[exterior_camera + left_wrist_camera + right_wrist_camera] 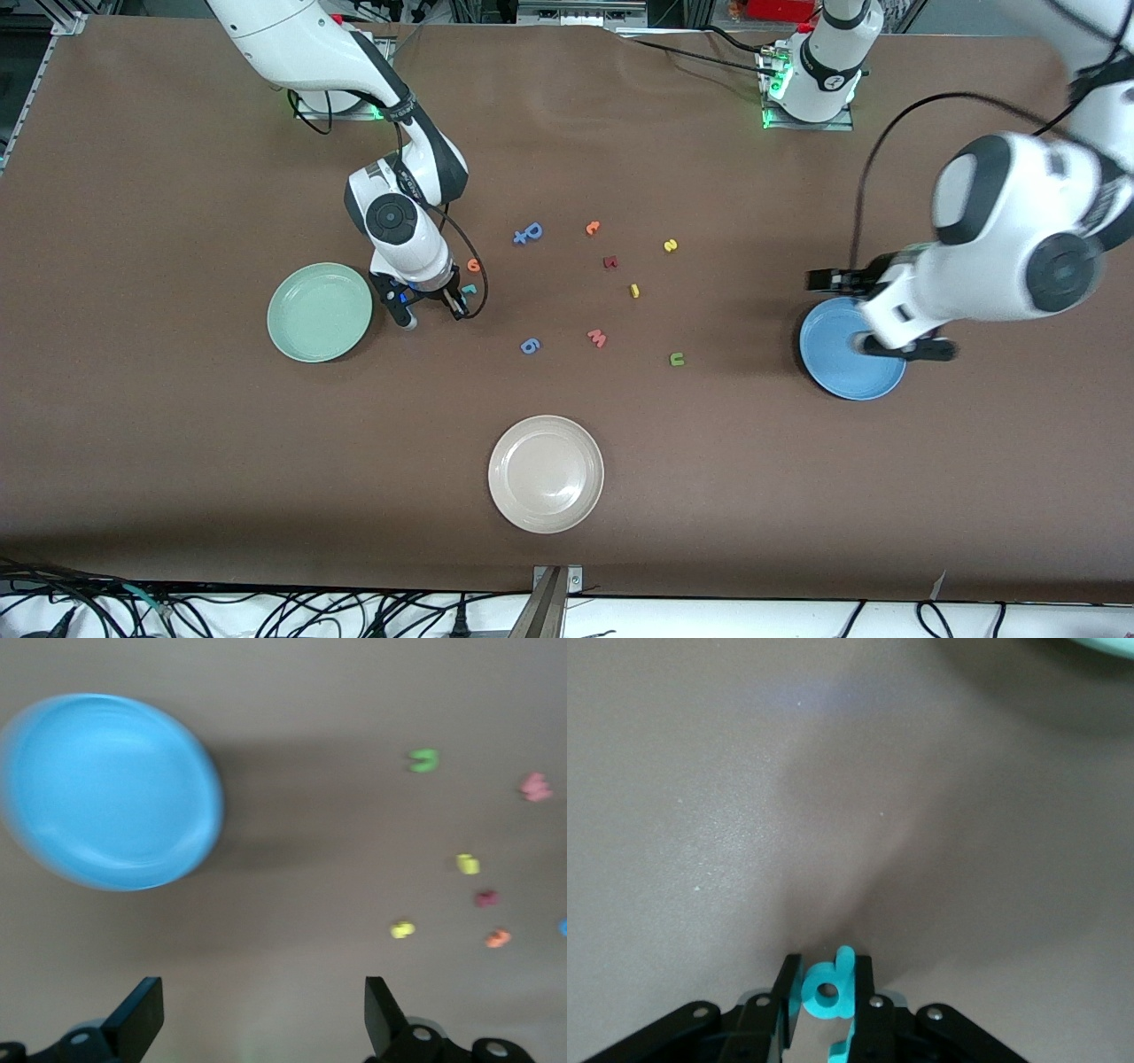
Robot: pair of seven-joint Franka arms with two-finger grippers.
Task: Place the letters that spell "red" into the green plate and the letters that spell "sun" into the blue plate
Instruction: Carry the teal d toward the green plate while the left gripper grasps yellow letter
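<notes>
A: Front view, starting at the right arm's end of the table: what's there?

B: The green plate (319, 312), nothing in it. Just beside it the right gripper (431, 310) is down at the table, its fingers (864, 988) pinching a teal "d" (828, 989), as the right wrist view shows. A teal "r" (469, 289) and the orange "e" (474, 264) lie close by.

A: And the middle?

B: Loose letters: a blue one (528, 233), a blue "6" (530, 346), an orange "c" (593, 228), a dark red piece (610, 261), the pink "m" (597, 338), the yellow bar (634, 290), the yellow "s" (671, 245) and the green "u" (677, 359). The off-white plate (546, 474) sits nearer the camera.

A: Toward the left arm's end?

B: The blue plate (842, 372), also holding nothing. The left gripper (261, 1019) hangs over it, fingers spread wide.
</notes>
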